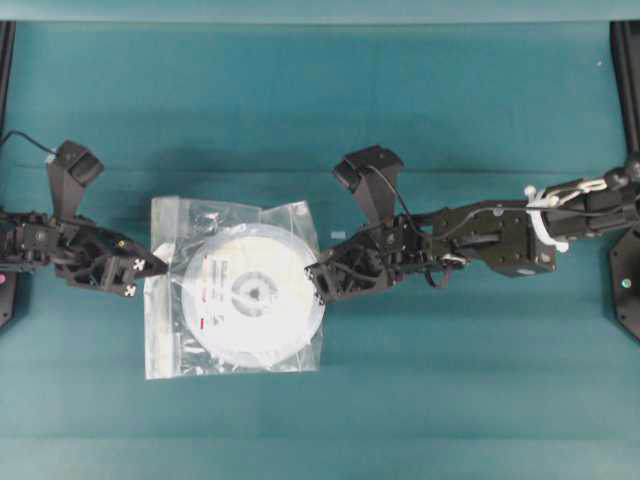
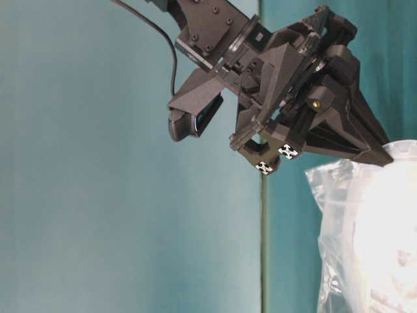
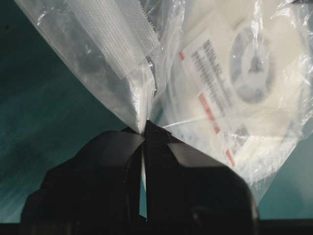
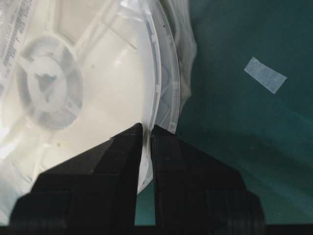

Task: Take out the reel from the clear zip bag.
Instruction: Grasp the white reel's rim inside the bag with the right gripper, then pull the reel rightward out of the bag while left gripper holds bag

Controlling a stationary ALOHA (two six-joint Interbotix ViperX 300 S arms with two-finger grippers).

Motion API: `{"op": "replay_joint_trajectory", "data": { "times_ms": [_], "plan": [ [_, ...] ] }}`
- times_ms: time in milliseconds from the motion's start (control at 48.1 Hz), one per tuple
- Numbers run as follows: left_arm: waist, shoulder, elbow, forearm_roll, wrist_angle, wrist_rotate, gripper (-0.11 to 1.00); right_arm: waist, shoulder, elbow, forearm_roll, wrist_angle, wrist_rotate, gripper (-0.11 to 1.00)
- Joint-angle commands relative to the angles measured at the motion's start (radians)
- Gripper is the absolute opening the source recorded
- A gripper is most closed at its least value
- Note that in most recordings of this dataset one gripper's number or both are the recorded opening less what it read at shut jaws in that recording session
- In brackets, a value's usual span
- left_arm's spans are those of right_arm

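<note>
Progress: early | reel point(image 1: 258, 295) sits inside the clear zip bag point(image 1: 168, 330) on the surface | left gripper point(image 3: 145, 131) jaws pinch its zip edge | right gripper point(image 4: 146, 128) jaws pinch the reel's rim opposite | you have yet to extract it.

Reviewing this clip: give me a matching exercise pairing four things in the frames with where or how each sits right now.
Things:
1. left gripper
2. right gripper
3. reel
4. tape scrap

States:
A. lying alone on the teal table
B. pinching the bag's plastic by the zip strip
C. mostly inside the clear zip bag
D. closed on the reel's rim

Pairs: 1-B, 2-D, 3-C, 4-A
</note>
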Motion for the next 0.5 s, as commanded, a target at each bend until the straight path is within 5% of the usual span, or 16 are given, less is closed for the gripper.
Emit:
{"op": "replay_joint_trajectory", "data": {
  "times_ms": [0,478],
  "plan": [
    [0.003,-0.02,0.002,0.006,0.005,0.003,0.0,-0.002,-0.02,0.005,0.002,-0.002,0.005,0.08],
    [0.009,-0.02,0.002,0.006,0.005,0.006,0.0,-0.005,-0.106,0.112,0.002,0.002,0.008,0.08]
  ]
}}
